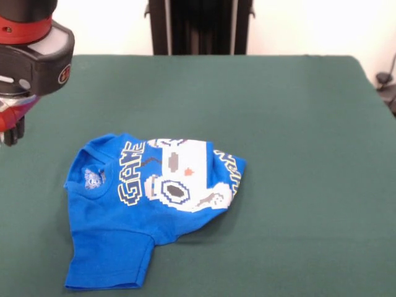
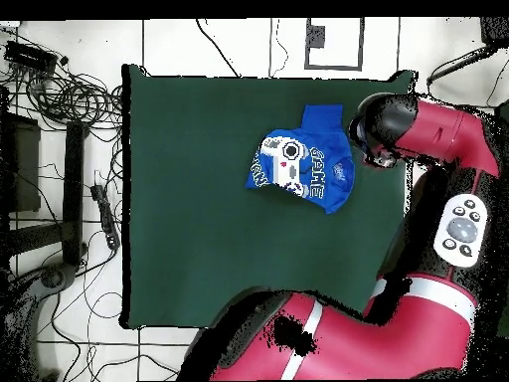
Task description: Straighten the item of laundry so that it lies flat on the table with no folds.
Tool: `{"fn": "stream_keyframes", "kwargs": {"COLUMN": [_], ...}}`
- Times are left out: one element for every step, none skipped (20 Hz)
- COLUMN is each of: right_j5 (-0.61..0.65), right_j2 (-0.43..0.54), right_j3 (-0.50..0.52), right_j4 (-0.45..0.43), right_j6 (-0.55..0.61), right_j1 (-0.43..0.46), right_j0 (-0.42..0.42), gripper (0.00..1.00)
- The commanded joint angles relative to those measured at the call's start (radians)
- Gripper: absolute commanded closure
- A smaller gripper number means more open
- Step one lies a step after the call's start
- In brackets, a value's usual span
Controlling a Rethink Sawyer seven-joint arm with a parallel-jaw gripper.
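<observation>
Hand (image 1: 11,131) off the collar end of the crumpled T-shirt (image 1: 142,204), apart, finger state indiscernible; shirt's long axis oblique on surface (image 1: 297,124).

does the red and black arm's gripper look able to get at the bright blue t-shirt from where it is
Probably yes: the gripper hangs just beside the crumpled bright blue T-shirt on the dark green table, with nothing between them.

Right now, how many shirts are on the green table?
1. The blue T-shirt lies crumpled on the table, near the edge closest to the front camera. The gripper is beside it, apart. No other shirt shows.
</observation>
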Motion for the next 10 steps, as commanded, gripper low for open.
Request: {"fn": "stream_keyframes", "kwargs": {"right_j5": [0.131, 0.133, 0.14, 0.143, 0.147, 0.145, 0.145, 0.145, 0.145, 0.146], "right_j2": [0.145, 0.144, 0.141, 0.139, 0.138, 0.141, 0.142, 0.139, 0.137, 0.133], "right_j3": [-0.073, -0.089, -0.101, -0.109, -0.117, -0.118, -0.121, -0.125, -0.128, -0.136], "right_j4": [0.012, 0.013, 0.014, 0.018, 0.021, 0.027, 0.031, 0.031, 0.031, 0.03], "right_j6": [-0.18, -0.164, -0.153, -0.143, -0.132, -0.124, -0.121, -0.116, -0.111, -0.103], "right_j1": [0.117, 0.131, 0.14, 0.146, 0.153, 0.157, 0.161, 0.165, 0.169, 0.177], "right_j0": [0.037, 0.041, 0.044, 0.048, 0.051, 0.052, 0.053, 0.055, 0.058, 0.062], "gripper": [1.0, 1.0, 1.0, 1.0, 1.0, 1.0, 1.0, 1.0, 1.0, 1.0]}}
